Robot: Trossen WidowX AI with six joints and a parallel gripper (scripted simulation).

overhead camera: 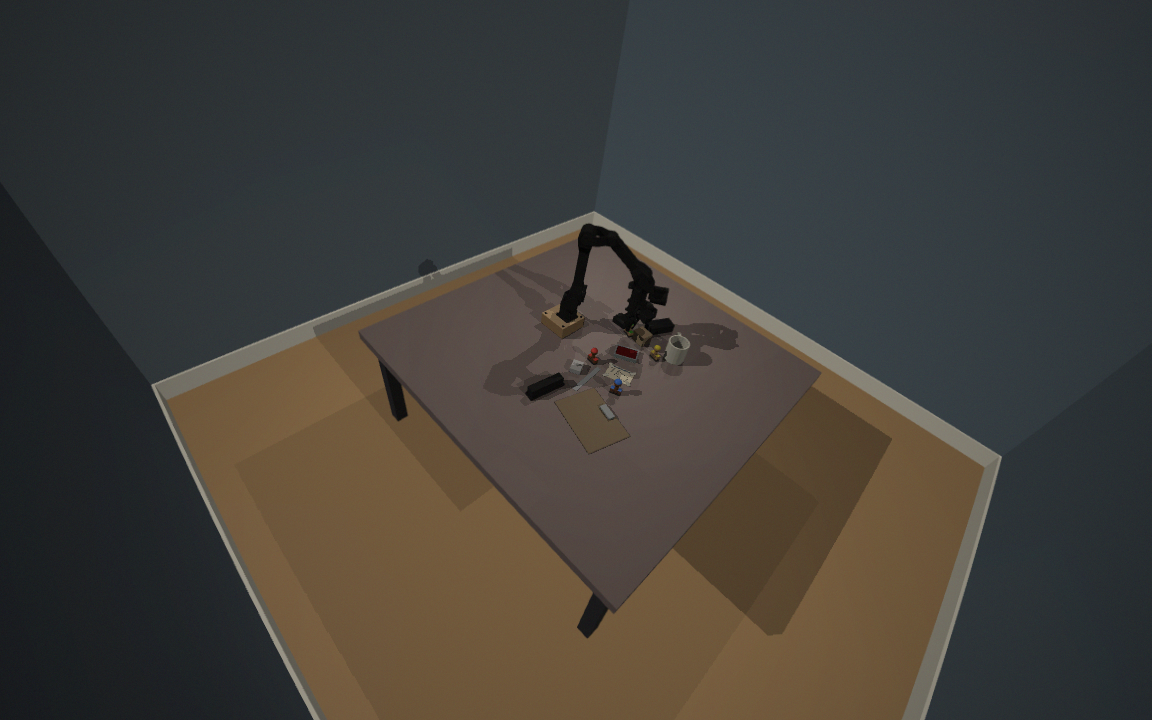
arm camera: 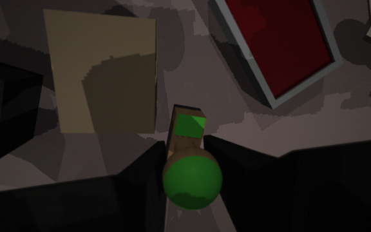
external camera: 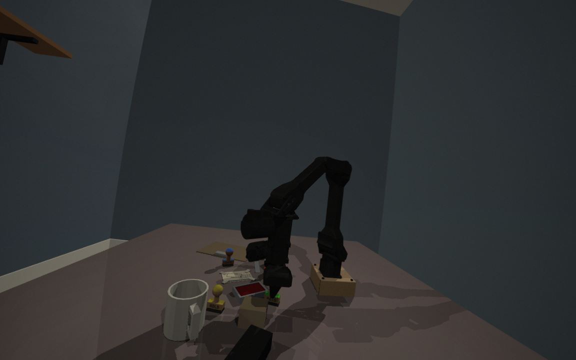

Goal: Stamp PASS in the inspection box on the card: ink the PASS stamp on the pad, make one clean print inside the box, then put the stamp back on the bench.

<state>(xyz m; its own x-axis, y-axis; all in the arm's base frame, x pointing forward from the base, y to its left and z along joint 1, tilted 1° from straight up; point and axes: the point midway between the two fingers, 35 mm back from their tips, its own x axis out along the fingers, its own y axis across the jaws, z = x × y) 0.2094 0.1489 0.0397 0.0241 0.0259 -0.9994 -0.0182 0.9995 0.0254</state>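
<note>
Stamp [external camera: 273, 299] [arm camera: 190, 125] in fingers [external camera: 274, 295]; "HOLD" nearby.
</note>
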